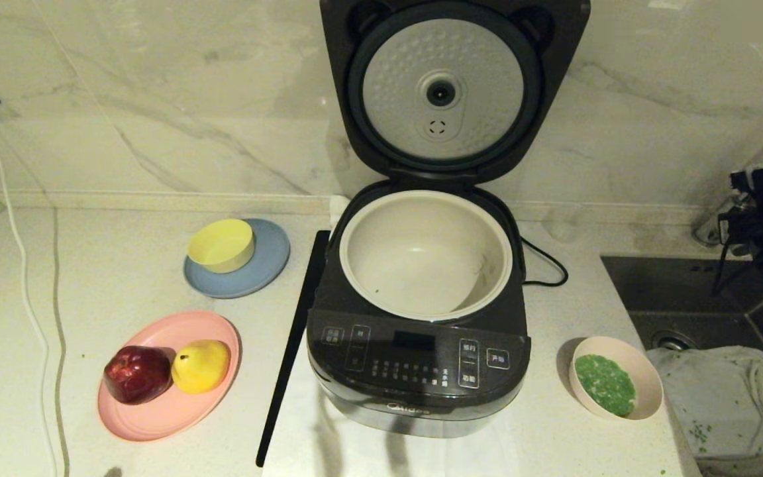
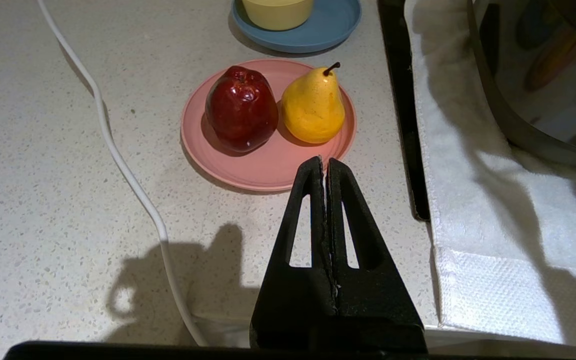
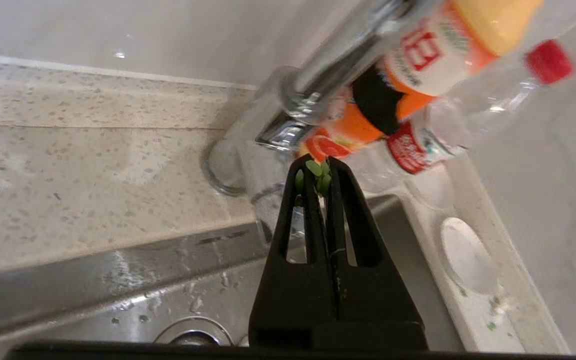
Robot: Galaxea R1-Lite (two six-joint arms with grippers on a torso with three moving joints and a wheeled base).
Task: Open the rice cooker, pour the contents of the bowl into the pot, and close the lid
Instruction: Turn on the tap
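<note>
Rice cooker (image 1: 421,318) sits mid-counter on a white towel (image 2: 493,225), lid (image 1: 451,93) swung fully up, cream inner pot (image 1: 424,255) exposed. Off to its right, near the sink's edge (image 1: 679,278), the pale pink bowl (image 1: 616,386) holds the green bits (image 1: 605,384). Right gripper (image 3: 320,167) hangs over the sink by the faucet (image 3: 318,85), clenched, a few green bits stuck at its tips. Left gripper (image 2: 324,162) is clenched too, empty, just beside the pink plate (image 2: 268,165) with apple (image 2: 241,107) and pear (image 2: 313,105).

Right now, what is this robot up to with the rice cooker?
The rice cooker stands with its lid up and the pot almost empty. The pink bowl of green bits sits beside it, not yet poured. The right gripper, shut with green bits stuck to it, is over the sink; the left gripper is shut near the fruit plate.
</note>
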